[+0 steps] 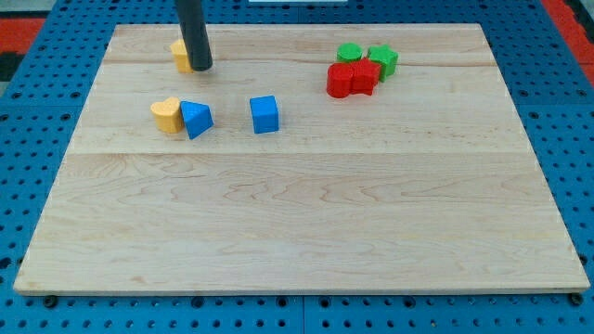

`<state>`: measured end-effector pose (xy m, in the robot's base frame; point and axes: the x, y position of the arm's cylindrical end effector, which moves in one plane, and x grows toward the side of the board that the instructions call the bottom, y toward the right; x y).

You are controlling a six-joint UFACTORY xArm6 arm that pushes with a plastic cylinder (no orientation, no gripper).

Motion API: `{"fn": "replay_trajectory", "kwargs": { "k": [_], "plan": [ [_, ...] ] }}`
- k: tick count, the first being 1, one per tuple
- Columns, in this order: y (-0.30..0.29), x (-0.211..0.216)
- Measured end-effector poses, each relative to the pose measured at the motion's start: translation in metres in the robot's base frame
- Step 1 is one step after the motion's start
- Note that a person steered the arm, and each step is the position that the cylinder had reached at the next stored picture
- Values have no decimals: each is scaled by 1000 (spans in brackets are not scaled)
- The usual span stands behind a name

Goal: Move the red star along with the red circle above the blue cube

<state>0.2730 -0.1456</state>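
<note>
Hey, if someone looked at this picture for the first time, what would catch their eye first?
Probably the dark rod coming down at the view's top left, my tip right beside a yellow block on the pale wooden board. Next, the tight cluster at the top right: two red blocks touching two green blocks. Left of centre sit a blue cube and a blue triangular block against a yellow heart-like block.

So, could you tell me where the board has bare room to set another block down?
The whole lower half of the board is free, below the blue cube. Bare too is the stretch between the cube and the red blocks. It is crowded at top right, red against green blocks, and near my tip.
</note>
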Motion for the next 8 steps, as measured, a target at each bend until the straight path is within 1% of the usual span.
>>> {"fn": "replay_trajectory", "kwargs": {
  "k": [1,2,3,4,7,8],
  "plan": [
    [-36,-15],
    [-17,-10],
    [-9,-1],
    [-2,-1],
    [73,5],
    [120,26]
  ]
}}
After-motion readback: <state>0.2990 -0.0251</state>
